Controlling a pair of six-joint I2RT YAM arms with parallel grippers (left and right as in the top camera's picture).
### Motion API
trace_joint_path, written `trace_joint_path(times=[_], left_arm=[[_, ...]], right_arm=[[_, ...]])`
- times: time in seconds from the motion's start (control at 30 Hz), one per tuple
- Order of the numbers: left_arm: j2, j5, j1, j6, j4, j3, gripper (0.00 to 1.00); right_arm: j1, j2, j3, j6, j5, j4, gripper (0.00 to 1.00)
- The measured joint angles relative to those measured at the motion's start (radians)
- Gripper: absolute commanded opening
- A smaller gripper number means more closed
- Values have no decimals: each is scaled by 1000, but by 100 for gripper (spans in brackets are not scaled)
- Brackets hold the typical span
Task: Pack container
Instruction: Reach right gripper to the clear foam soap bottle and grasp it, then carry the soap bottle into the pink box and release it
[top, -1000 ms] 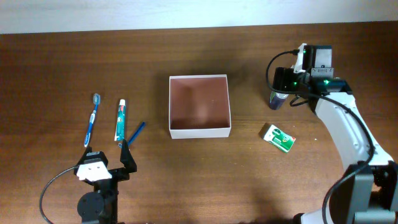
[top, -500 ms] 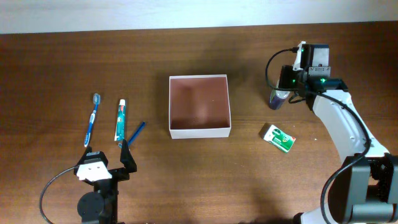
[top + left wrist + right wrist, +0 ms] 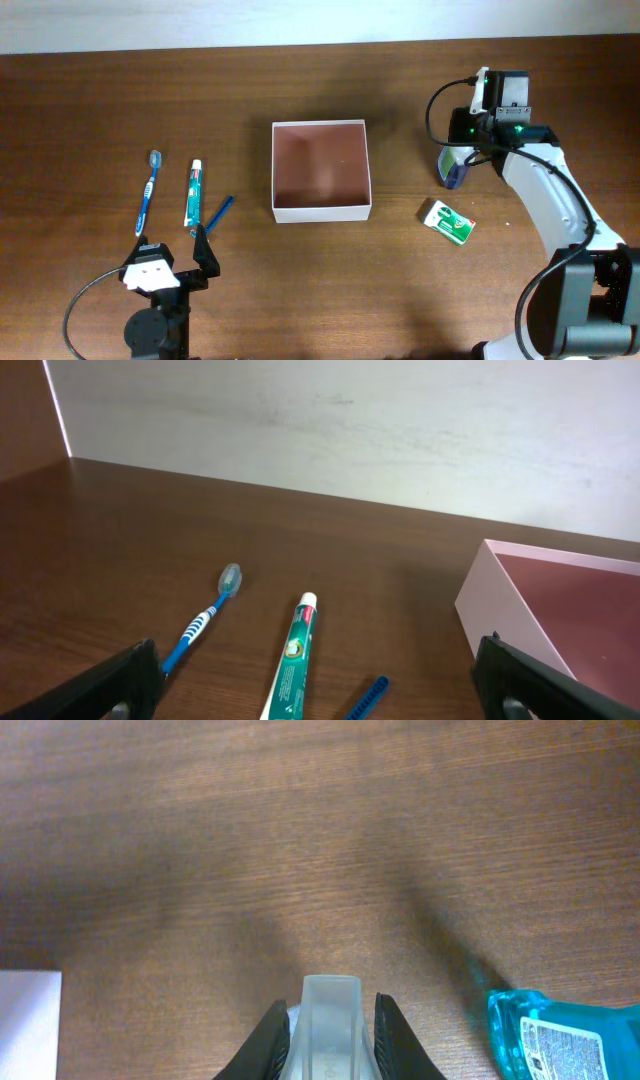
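The container (image 3: 321, 212) is a shallow white-walled box with a reddish-brown floor at mid-table; its near wall (image 3: 500, 610) shows in the left wrist view. My right gripper (image 3: 462, 150) (image 3: 331, 1020) is shut on the pale translucent cap (image 3: 331, 1010) of a small blue bottle (image 3: 455, 172) that leans on the table to the container's right. My left gripper (image 3: 170, 238) (image 3: 325, 685) stands wide open near the front edge, holding nothing. Ahead of it lie a blue toothbrush (image 3: 148, 190) (image 3: 205, 622), a green toothpaste tube (image 3: 193, 193) (image 3: 293, 660) and a short blue stick (image 3: 219, 213) (image 3: 368, 698).
A green-and-white packet (image 3: 447, 220) lies in front of the bottle. A teal labelled item (image 3: 545, 1035) shows at the right wrist view's lower right. A white corner (image 3: 28, 1020) sits at that view's lower left. A pale wall backs the table.
My right gripper has closed on the bottle's cap. The bottle has shifted slightly right and toward the front and now leans. The left arm has not moved.
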Motion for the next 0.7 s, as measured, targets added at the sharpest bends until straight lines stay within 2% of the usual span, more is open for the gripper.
trace_joint_path(times=[0.23, 0.43, 0.7], left_arm=[[0, 0, 0, 0, 0, 0, 99], [0, 0, 0, 0, 0, 0, 99], [0, 0, 0, 0, 0, 0, 99]], right_arm=[[44, 0, 101, -71, -8, -124, 14], [163, 0, 310, -110, -11, -258, 12], [316, 0, 528, 10, 57, -386, 12]])
